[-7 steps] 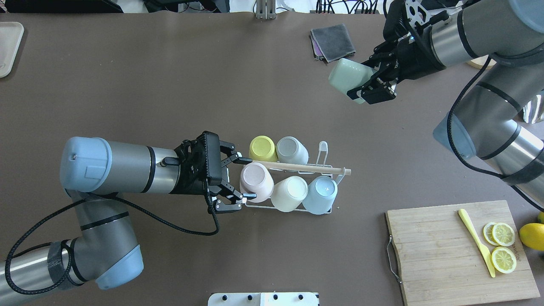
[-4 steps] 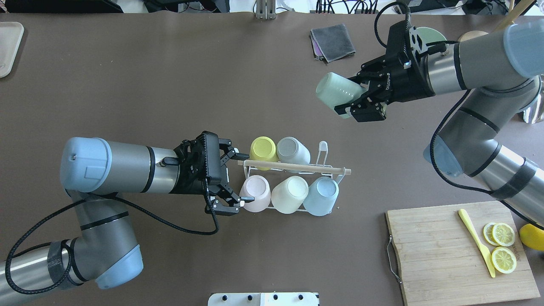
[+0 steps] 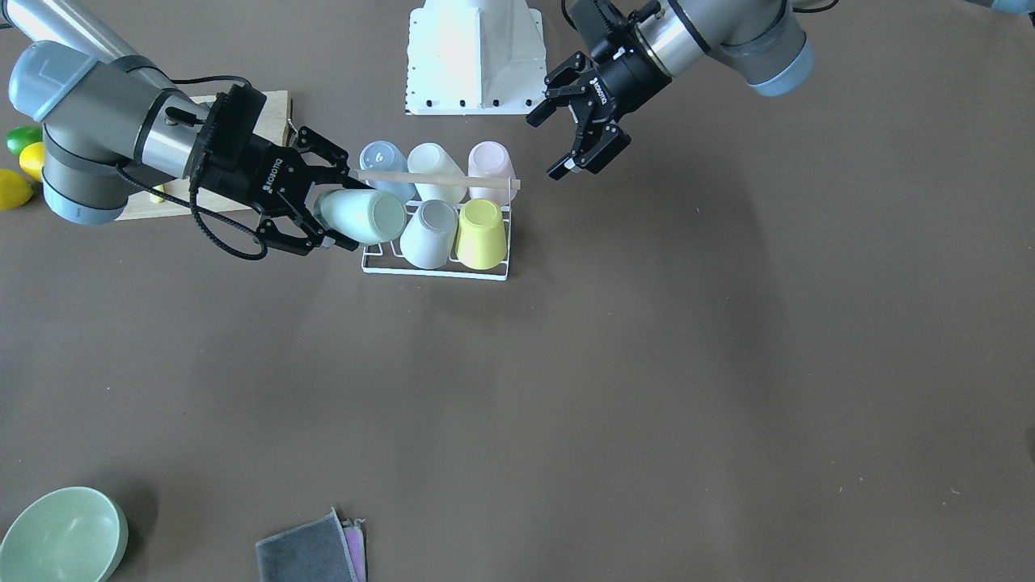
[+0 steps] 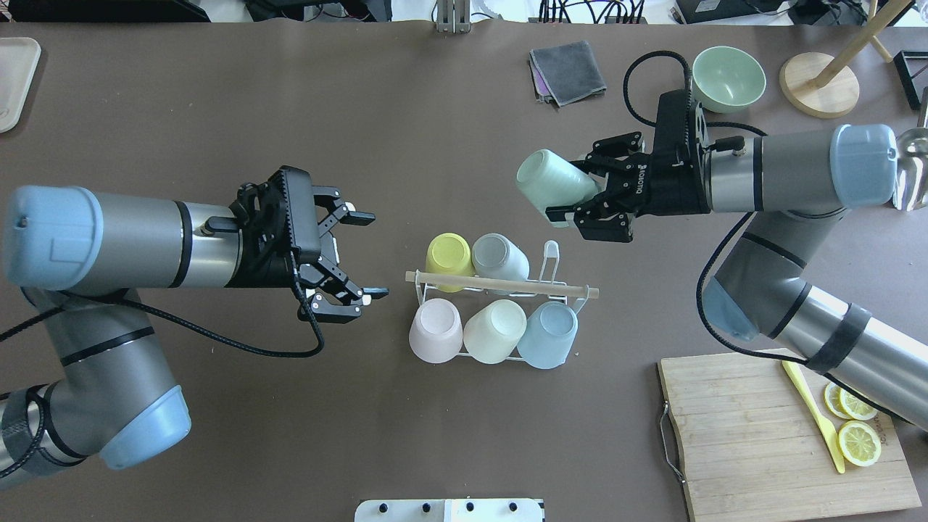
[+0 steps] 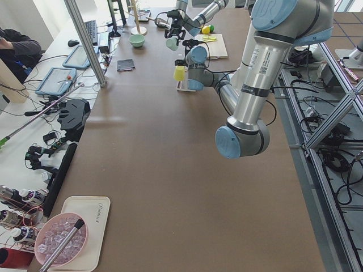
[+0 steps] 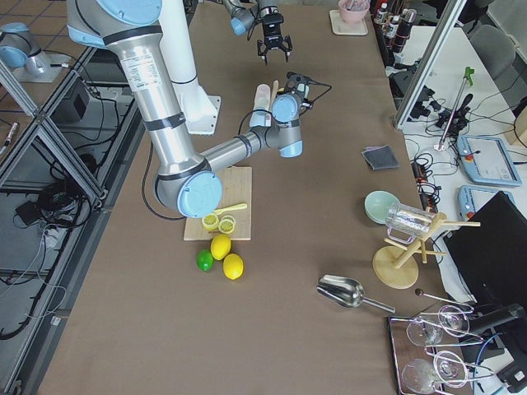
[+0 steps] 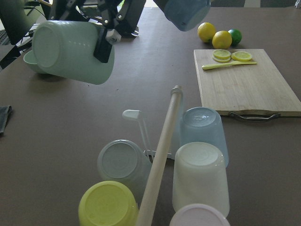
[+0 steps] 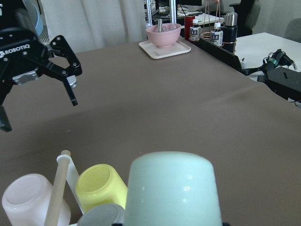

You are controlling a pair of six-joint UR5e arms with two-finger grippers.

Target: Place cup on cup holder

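Note:
The cup holder is a white wire rack with a wooden rod across its top. It holds yellow, grey, pink, cream and blue cups upside down. One prong beside the grey cup is bare. My right gripper is shut on a mint green cup, held on its side in the air close to the far right corner of the rack. The cup also shows in the front view. My left gripper is open and empty, left of the rack.
A wooden cutting board with lemon slices and a yellow knife lies at the near right. A grey cloth, a green bowl and a wooden stand lie at the far right. A tray is far left.
My left gripper has let go of the pink cup, now upside down on the rack, and pulled back to the left. My right gripper has carried the mint cup left and nearer the rack.

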